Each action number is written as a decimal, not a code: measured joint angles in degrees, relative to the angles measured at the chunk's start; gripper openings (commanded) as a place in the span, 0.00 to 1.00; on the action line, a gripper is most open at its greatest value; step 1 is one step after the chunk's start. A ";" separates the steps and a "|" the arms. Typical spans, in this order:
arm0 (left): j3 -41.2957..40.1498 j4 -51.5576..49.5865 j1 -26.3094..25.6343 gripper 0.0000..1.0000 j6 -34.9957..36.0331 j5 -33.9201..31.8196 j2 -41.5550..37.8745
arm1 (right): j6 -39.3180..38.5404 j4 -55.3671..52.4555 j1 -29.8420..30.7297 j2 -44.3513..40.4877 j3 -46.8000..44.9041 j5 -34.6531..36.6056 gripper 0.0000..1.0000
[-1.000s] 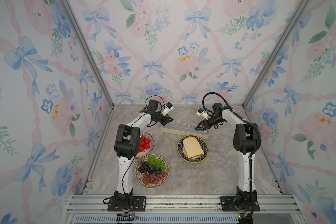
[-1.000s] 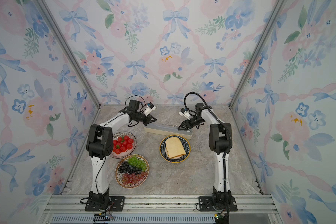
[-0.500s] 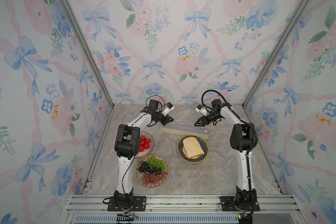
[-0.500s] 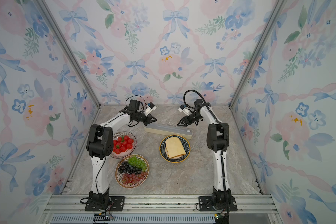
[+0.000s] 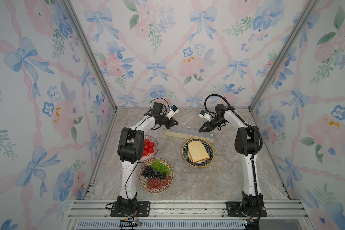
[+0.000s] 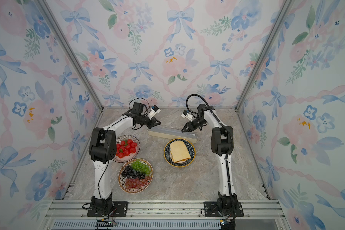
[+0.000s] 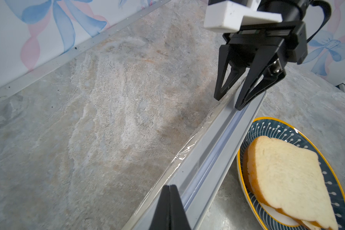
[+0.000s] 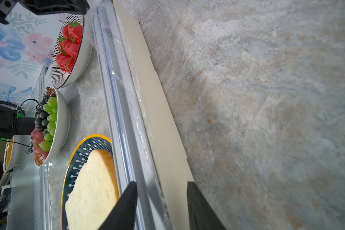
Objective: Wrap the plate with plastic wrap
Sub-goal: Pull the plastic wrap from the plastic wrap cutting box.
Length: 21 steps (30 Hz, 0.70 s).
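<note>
Bright, even light (soft shadows), blurred edges

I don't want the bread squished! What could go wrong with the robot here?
The right gripper hangs open over the box, at its far side: closing may pinch the box, not the thin plastic wrap. The box lies right beside the plate; a tug could shove it against the rim.

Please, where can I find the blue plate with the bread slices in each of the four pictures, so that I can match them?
Top view: plate right of centre, just in front of the long wrap box.
Top view: plate near the centre, in front of the wrap box.
Left wrist: plate beside the wrap box, partly cut off.
Right wrist: plate against the wrap box, grape bowl beyond it.
Shared landmark: the wrap box.
</note>
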 measured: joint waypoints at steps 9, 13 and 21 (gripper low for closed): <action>0.00 0.00 0.00 0.00 0.00 -0.15 0.00 | -0.26 -0.81 -0.09 0.07 0.11 -0.98 0.00; 0.00 0.02 0.00 0.00 0.00 -0.42 0.00 | -0.94 -1.01 -0.07 0.07 0.17 -1.33 0.00; -0.02 -0.02 0.00 0.00 0.00 -0.31 -0.35 | 0.26 2.97 0.04 -4.79 -5.44 1.03 0.00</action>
